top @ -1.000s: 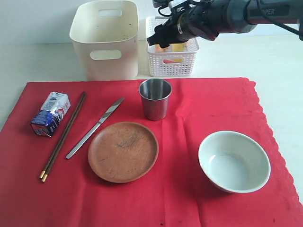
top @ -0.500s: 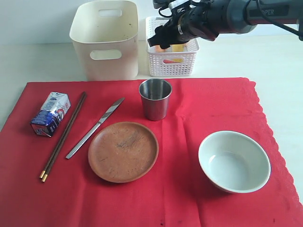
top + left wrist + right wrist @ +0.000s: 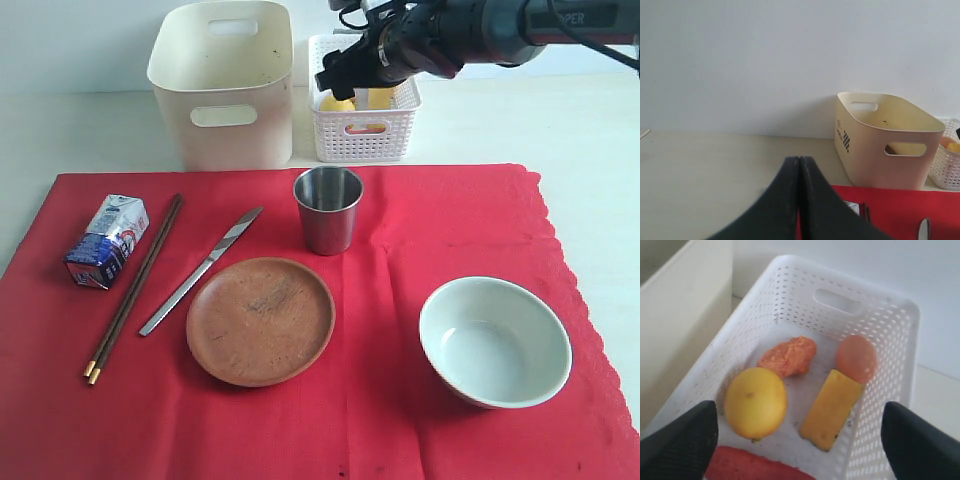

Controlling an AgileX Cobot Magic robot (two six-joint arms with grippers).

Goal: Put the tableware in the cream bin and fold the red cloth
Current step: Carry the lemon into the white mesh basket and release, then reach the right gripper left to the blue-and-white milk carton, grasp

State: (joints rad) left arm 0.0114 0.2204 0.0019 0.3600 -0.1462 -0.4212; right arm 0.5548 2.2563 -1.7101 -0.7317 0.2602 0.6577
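**Tableware all on the cloth, right gripper wide over the basket**

The right gripper (image 3: 799, 420) hangs above the white basket (image 3: 365, 140). Its jaws are spread wide with nothing between them, and a lemon (image 3: 755, 402) and other food lie below. The left gripper (image 3: 799, 161) is pinched closed and empty, well apart from the bin (image 3: 222, 140).

None of the tableware is in the bin yet. It all lies on the cloth (image 3: 400, 250):
- **Left:** the chopsticks (image 3: 133, 290) and knife (image 3: 200, 271), beside a carton (image 3: 107, 241).
- **Middle:** the plate (image 3: 260, 320), with the cup (image 3: 328, 208) upright behind it.
- **Right:** the bowl (image 3: 495, 342).

How each should handle, by the look of it:
- **Cup:** probably light, stiff and slick. Take it across the rim, one finger inside.
- **Plate and bowl:** likely heavier and breakable. Grip the rim and set them down gently.
- **Knife and chopsticks:** thin and flat on the fabric, so they may slip. Pinch across the middle, taking the chopsticks as a pair.
- **Cloth:** soft and limp. Lift it by a corner or the hem once everything is off it, carton included
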